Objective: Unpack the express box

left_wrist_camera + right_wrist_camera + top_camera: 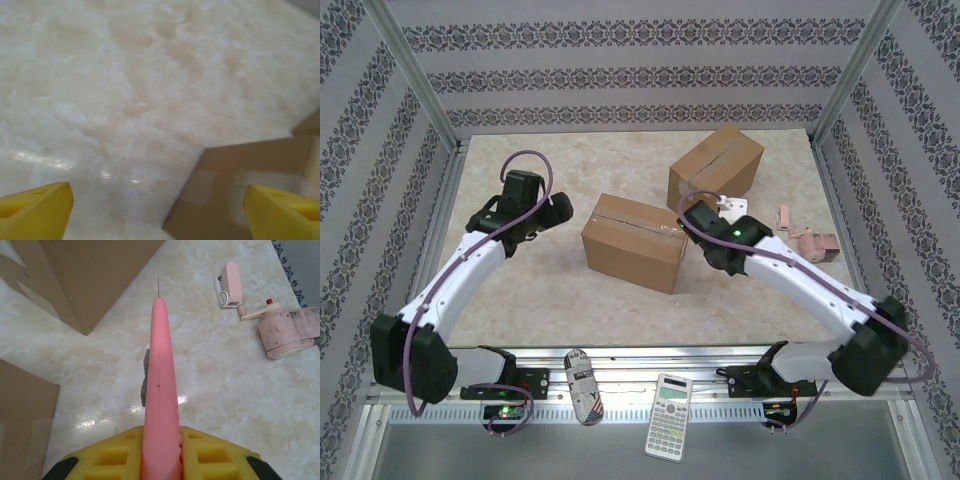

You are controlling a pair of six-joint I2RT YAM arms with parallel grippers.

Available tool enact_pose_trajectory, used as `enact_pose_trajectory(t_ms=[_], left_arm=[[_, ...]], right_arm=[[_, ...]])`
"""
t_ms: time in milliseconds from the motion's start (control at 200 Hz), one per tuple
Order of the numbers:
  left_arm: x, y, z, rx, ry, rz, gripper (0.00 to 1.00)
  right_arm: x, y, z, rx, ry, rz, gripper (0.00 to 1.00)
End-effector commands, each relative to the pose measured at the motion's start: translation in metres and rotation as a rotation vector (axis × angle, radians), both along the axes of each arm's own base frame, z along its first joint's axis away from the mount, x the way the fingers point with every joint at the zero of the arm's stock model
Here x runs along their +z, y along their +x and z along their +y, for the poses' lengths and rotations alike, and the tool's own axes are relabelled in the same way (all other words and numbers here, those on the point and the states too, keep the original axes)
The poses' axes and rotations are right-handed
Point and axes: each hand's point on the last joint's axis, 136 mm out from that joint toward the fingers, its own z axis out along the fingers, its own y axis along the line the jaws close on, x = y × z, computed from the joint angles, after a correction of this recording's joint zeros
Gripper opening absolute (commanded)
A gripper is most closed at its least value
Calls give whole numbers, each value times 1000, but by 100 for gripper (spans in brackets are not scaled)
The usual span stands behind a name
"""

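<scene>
While the express box (633, 240) sits near the middle of the marble worktop (520, 290), shut and with a taped seam running along its top, a second cardboard box (715, 165) stands behind it and to the right, also shut. The left gripper (558, 208) hangs just off the express box's left side, not touching it; in the left wrist view its yellow fingers (40, 207) are spread wide with nothing between them, and a taped corner of the box shows low on the right. The right gripper (692, 222) is at the box's upper right corner, its yellow fingers pressed together on a slim pink tool (160, 365) that tapers to a thin metal point. In the right wrist view that point is aimed over bare worktop to the right of both boxes, and whether it touches anything cannot be told. To the right of the boxes lie a pink hand-cranked gadget (287, 332) and a smaller pink-and-white piece (229, 284), well apart from both grippers. On the metal rail at the near edge rest a calculator (670, 402) and a small patterned oblong object (583, 385).
</scene>
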Motion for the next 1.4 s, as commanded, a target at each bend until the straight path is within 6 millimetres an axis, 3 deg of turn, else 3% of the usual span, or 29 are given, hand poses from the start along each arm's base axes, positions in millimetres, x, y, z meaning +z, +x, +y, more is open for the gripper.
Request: enact_pose_trajectory(t_ms=[0,165,410,560,749,874,984,1134,1259,1394], left_arm=[[28,-1,-37,-220,-98,-105,92],[38,5,-72,-389,-174,-141,94],[31,31,-88,-431,-143,-144,95],[19,38,-92,-426,-139,-115,95],[-3,23,-101,-437,-130,-46,94],[1,7,-104,-441,-123,-53,94],[26,-5,-99,-427,-66,-104,94],[80,-18,-106,-459,-53,-203,94],[120,-34,-147,-625,-206,-296,93],[157,-59,-202,-853,-393,-410,94]], right_arm=[[6,-13,-1,42,94,4,0],[25,-32,8,105,303,-40,0],[49,-54,11,148,508,-114,0],[28,-54,7,81,529,-111,0],[-6,-46,3,-12,473,-54,0],[-3,-42,2,-12,440,-55,0],[28,-42,0,52,459,-159,0],[100,-47,21,284,643,-421,0],[154,-56,58,559,797,-595,0],[197,-64,101,810,968,-705,0]])
